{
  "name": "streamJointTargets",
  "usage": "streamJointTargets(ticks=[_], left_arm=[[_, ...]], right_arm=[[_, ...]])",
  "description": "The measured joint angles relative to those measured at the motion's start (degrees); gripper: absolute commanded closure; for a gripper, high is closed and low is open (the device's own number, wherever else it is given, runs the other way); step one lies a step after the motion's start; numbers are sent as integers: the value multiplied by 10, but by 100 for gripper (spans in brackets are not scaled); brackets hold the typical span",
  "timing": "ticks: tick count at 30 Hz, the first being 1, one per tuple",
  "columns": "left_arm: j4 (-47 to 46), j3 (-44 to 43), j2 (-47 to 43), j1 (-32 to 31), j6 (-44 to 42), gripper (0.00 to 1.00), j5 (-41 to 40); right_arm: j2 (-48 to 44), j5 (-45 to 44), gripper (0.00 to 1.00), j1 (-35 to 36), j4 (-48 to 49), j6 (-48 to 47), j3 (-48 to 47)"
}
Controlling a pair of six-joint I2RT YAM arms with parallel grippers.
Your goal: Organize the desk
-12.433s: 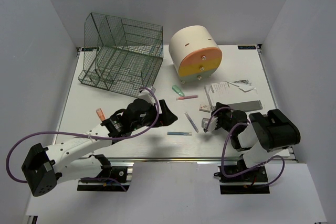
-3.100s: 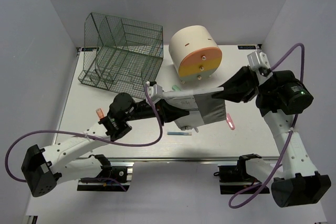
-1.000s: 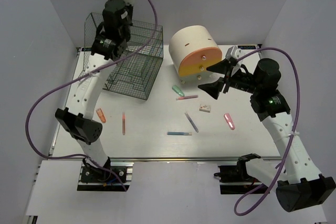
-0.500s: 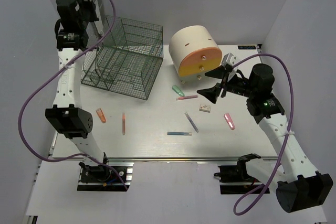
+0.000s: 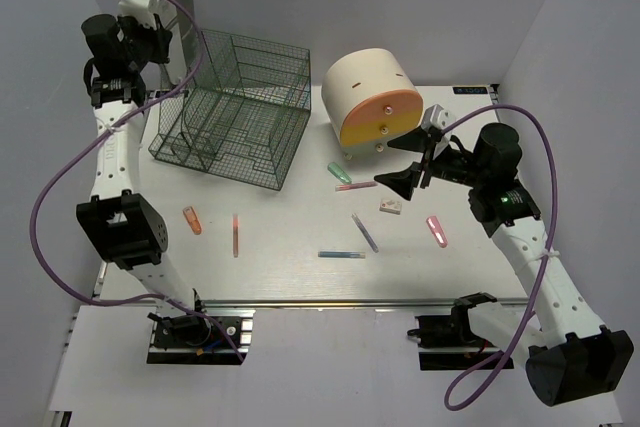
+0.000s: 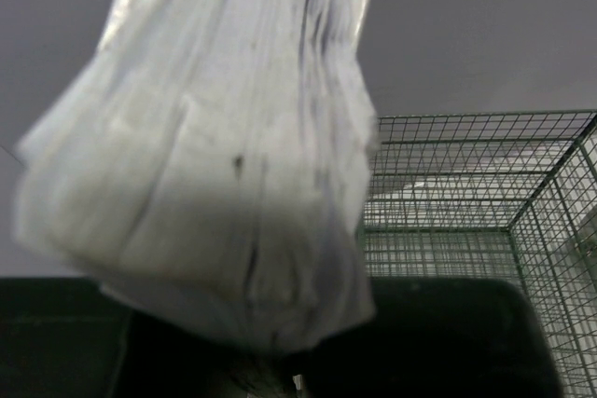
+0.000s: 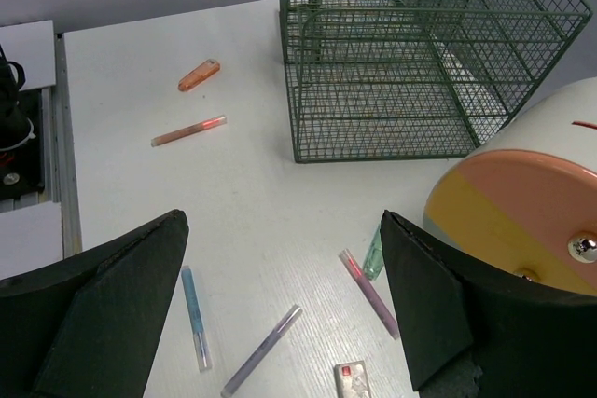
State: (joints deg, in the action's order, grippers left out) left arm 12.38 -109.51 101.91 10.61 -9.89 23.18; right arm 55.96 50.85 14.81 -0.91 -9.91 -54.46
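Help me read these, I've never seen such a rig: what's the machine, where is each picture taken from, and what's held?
Two robot arms are bolted at the near edge of a flat white desk. The wide picture looks down from above; the other two come from wrist cameras. On the desk stand a dark green wire rack and a cream drum-shaped drawer unit with an orange-yellow front, plus scattered coloured pens. The left gripper, raised beside the rack, is shut on a grey-white plastic bag. The right gripper hangs open above the pens, empty.
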Motion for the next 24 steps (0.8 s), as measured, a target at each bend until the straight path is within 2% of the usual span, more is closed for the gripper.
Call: streamJointTargets(ticks=[12,16,20,24], left_arm=[[-78,108,-1,23,1,100,94],[-89,117,-1,22,10,100,120],[-123,130,-3,22,14,100,130],[-161,185,-8,22,17,99,125]], right_arm=[[12,3,11,0,10,-7,4],[17,3,11,0,11,-10,7],[18,3,11,0,10,-11,7],[18,3,11,0,11,-11,8]])
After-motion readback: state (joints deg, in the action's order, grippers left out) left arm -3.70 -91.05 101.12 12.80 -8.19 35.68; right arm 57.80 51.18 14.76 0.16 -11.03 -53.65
